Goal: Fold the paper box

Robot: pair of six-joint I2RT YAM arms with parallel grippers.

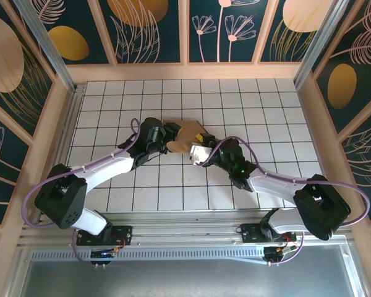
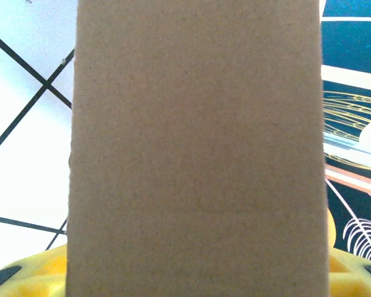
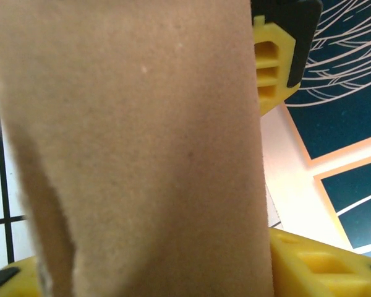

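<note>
The paper box [image 1: 187, 137], plain brown cardboard, is lifted at the middle of the white tiled table between my two arms. My left gripper [image 1: 169, 138] holds it from the left. In the left wrist view a flat panel of the paper box [image 2: 198, 148] spans the whole gap between the yellow fingers [image 2: 31, 275]. My right gripper [image 1: 201, 148] meets it from the right. In the right wrist view the paper box [image 3: 136, 136] sits between the yellow fingers [image 3: 321, 266], its edge against one of them. A yellow finger of the left gripper [image 3: 269, 62] shows behind it.
The tiled table [image 1: 247, 105] is boxed in by wooden-framed walls with dark painted panels [image 1: 151, 31]. An aluminium rail [image 1: 185, 232] with both arm bases runs along the near edge. Purple cables loop off each arm.
</note>
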